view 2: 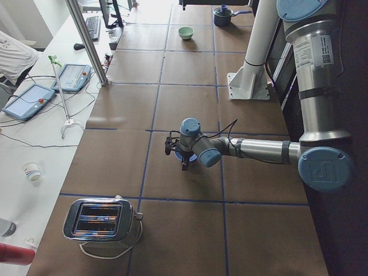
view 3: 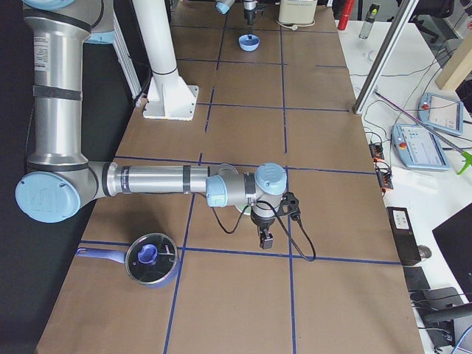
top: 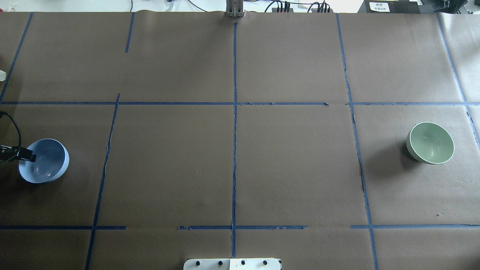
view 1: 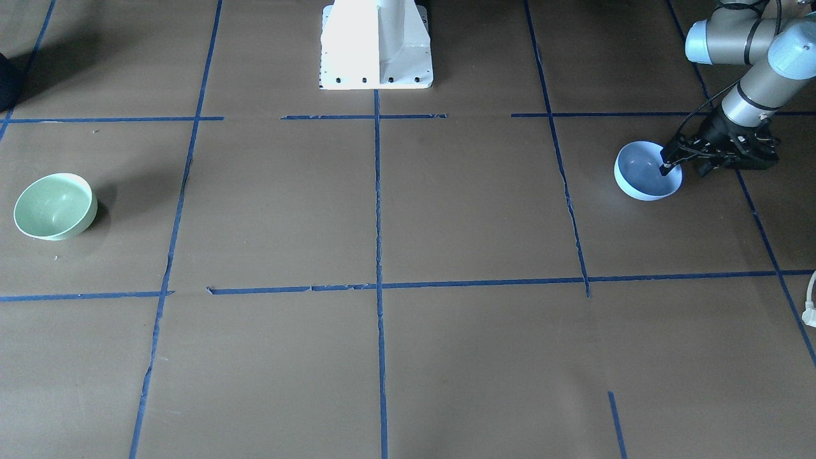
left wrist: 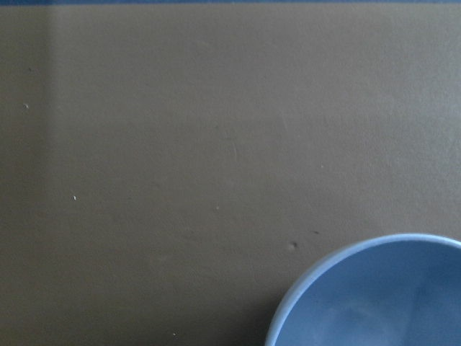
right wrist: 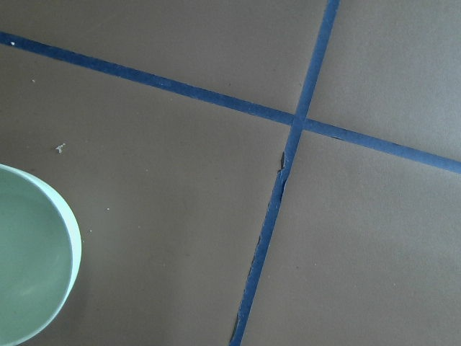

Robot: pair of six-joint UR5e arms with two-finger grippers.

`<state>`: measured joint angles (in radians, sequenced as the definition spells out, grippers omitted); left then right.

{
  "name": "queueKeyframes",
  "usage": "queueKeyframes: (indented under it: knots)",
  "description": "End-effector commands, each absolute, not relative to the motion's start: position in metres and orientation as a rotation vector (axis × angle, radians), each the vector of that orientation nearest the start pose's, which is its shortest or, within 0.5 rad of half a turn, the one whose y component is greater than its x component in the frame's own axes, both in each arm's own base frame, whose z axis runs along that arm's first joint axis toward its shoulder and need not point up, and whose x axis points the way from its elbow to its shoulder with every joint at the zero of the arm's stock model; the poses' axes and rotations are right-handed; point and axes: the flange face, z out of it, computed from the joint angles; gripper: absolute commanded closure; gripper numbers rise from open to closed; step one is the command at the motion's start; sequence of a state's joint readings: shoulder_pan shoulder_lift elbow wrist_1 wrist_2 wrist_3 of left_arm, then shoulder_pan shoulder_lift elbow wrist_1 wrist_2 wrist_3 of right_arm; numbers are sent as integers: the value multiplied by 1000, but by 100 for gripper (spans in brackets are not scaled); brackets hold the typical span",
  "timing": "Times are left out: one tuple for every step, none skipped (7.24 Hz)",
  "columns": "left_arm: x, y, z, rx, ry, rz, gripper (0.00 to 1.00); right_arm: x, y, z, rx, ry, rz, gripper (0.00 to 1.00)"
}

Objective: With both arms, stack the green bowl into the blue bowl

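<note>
The blue bowl (view 1: pixel 644 175) stands at the table's left end, seen also from overhead (top: pixel 47 163) and in the left wrist view (left wrist: pixel 374 295). My left gripper (view 1: pixel 682 169) is at its rim, one finger inside the bowl and the other outside; the jaws look open. The green bowl (view 1: pixel 55 205) stands at the opposite end (top: pixel 430 142) with nothing touching it. Its edge shows in the right wrist view (right wrist: pixel 29 259). My right gripper (view 3: pixel 264 240) hangs over the table near it; it is open.
The white pedestal base (view 1: pixel 376 44) stands at the middle of the robot's side. A toaster (view 2: pixel 103 218) sits beyond the blue bowl's end. A blue lidded pot (view 3: pixel 151 259) sits near the right arm. Blue tape lines grid the brown table.
</note>
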<state>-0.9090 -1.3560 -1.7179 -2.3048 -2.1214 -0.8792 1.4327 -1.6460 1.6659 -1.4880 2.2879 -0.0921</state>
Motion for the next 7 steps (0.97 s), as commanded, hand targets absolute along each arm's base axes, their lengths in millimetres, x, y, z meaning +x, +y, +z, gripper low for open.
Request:
queueKeyframes:
  knots:
    - [202,-389,606,96,836,-25,100,3,-472,643,81,-721,-255,0]
    - [203,-390,603,95,843,-23,100,3,-472,644,80,-721,-255,0]
    - [204,-391,579,112,866,-15,100,3,-472,643,81,-721,-255,0]
    - [211,-397,542,82,849,-43,100,3,-472,643,81,-721,-255,0]
    - [225,-415,485,74,871,-107,100,3,-472,643,81,-723,-254,0]
    - [263,-440,423,58,913,-164,100,3,-472,643,81,-723,-255,0]
    - [317,-448,369,47,915,-173,100,3,-472,643,81,-723,-254,0]
